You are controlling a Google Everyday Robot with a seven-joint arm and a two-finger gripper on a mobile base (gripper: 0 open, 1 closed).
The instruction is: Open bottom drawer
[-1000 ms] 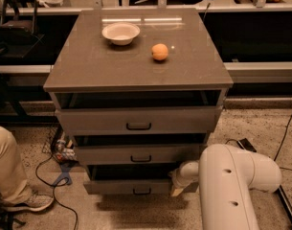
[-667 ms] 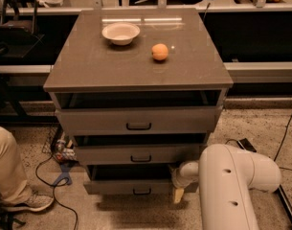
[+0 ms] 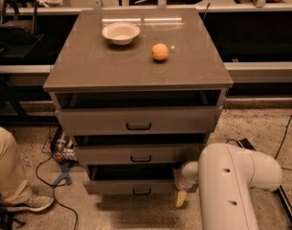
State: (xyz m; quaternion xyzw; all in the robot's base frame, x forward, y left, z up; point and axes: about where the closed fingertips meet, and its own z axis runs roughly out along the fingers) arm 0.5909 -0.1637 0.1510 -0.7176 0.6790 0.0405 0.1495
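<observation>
The bottom drawer is the lowest grey front of the cabinet, with a small black loop handle. It stands pulled out a little, with a dark gap above its front. My gripper hangs at the end of the white arm, at the drawer's right front corner, low near the floor. One pale finger points down beside the drawer front. The gripper is not on the handle.
The middle drawer and top drawer also stand slightly open. A white bowl and an orange sit on the cabinet top. A person's leg and shoe and cables lie on the floor at the left.
The gripper has shifted slightly at the drawer's right corner. The drawers look the same.
</observation>
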